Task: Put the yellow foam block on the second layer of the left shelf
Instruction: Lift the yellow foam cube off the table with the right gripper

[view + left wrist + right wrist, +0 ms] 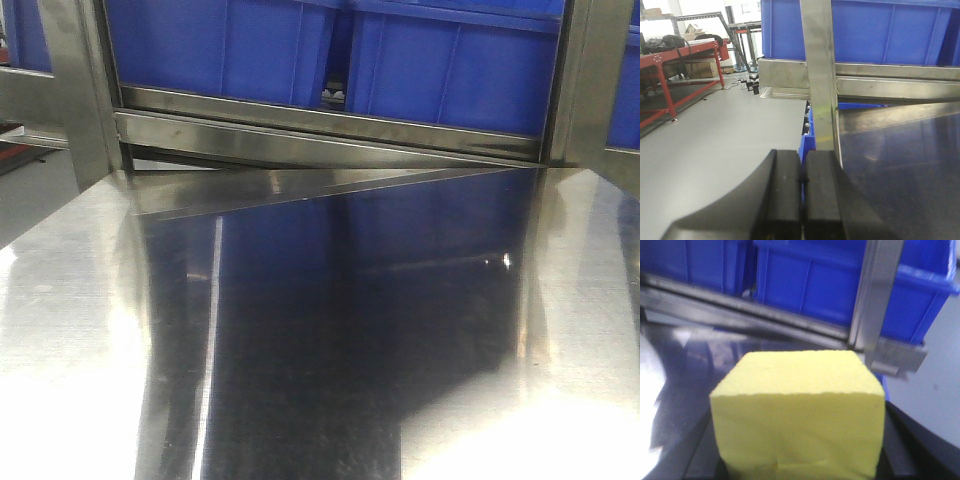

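Right hand (801, 462) — yellow block (797, 405) apparently within

The silver steel bench (80, 330) is glossy, mirror-like; the blue plastic bins (440, 70) are smooth; the yellow foam block (800, 420) looks matt, spongy.

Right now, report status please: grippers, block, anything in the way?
Left gripper shut, empty. Right gripper shut on yellow block. Shelf post and blue bins close ahead.

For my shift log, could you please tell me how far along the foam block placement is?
Done: the yellow foam block looks grasped in the right gripper. In hand: holding it near the blue bins. Left: setting it down; the front view shows the steel shelf without it. The left gripper is shut, empty.
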Tool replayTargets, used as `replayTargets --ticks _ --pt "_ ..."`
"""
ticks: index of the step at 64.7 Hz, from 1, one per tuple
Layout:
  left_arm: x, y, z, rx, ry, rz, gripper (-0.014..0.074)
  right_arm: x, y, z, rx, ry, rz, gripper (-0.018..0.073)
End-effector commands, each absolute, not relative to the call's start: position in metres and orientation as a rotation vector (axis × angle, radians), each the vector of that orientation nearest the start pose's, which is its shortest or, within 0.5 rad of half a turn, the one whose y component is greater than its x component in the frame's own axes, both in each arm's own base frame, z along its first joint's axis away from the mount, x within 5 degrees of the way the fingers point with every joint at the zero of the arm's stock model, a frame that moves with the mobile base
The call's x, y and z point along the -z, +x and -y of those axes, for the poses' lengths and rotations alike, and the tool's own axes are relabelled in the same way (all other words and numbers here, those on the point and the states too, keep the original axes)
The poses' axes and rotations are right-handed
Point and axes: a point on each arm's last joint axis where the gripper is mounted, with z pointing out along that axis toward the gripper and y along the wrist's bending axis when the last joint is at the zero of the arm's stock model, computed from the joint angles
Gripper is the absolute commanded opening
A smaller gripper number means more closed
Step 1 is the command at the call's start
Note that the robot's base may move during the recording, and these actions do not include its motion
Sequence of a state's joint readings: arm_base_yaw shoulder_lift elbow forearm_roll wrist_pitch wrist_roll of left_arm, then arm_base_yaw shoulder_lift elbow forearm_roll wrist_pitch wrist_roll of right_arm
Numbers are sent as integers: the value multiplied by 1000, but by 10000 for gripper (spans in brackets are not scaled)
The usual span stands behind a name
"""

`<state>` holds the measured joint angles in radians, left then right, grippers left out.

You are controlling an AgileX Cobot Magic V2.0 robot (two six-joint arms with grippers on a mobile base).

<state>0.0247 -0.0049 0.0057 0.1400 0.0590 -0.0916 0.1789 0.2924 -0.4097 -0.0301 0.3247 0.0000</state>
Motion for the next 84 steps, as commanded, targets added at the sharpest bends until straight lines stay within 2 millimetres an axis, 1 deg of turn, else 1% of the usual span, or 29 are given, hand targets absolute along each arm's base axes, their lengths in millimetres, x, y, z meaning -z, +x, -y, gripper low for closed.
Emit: replayTargets --ticks 1,9,25,39,84 --pt "-208 55 -1 -43 17 -1459 136 -322 65 -10 -59 -185 -1534 463" --pt "-208 55 -1 -43 17 -1459 136 -322 64 -9 -43 -172 -1535 463" --pt "-208 55 -1 -43 17 -1459 136 -318 66 -2 43 -90 -1537 463" --pt "-208 55 -1 -43 17 -1459 136 -322 65 -2 43 -88 -1485 463" --pt "-208 55 -1 -43 17 -1459 136 -322 65 -2 43 -88 -1486 463"
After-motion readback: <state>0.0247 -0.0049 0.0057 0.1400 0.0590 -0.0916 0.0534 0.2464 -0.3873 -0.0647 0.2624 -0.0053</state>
